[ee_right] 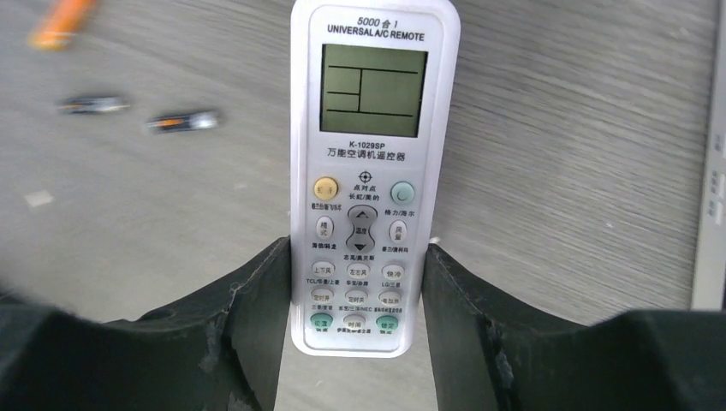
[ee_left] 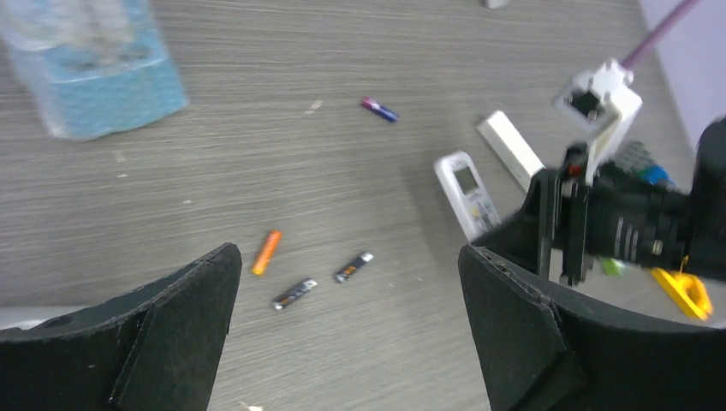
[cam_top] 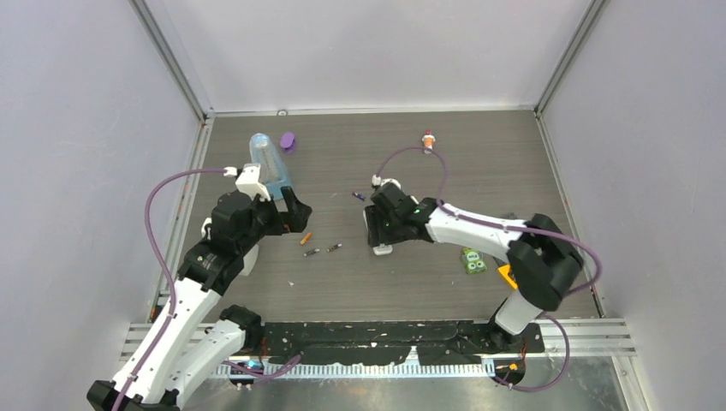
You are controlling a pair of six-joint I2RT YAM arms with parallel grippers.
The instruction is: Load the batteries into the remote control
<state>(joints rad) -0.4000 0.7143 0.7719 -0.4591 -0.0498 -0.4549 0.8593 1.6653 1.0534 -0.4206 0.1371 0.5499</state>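
Squarely between the fingers [ee_right: 248,317] of the right claw [ee_right: 355,253] lies the remote control [ee_right: 370,171]; it is pinched.

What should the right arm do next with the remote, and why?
Probably keep the jaws firmly closed on the remote control. The right gripper grips its button end, fingers right at both edges, and it lies face up, so a firm hold is needed for turning it over.

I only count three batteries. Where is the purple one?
In the top view, the purple battery lies mid-table by itself, just left of the right gripper, farther back than the orange battery.
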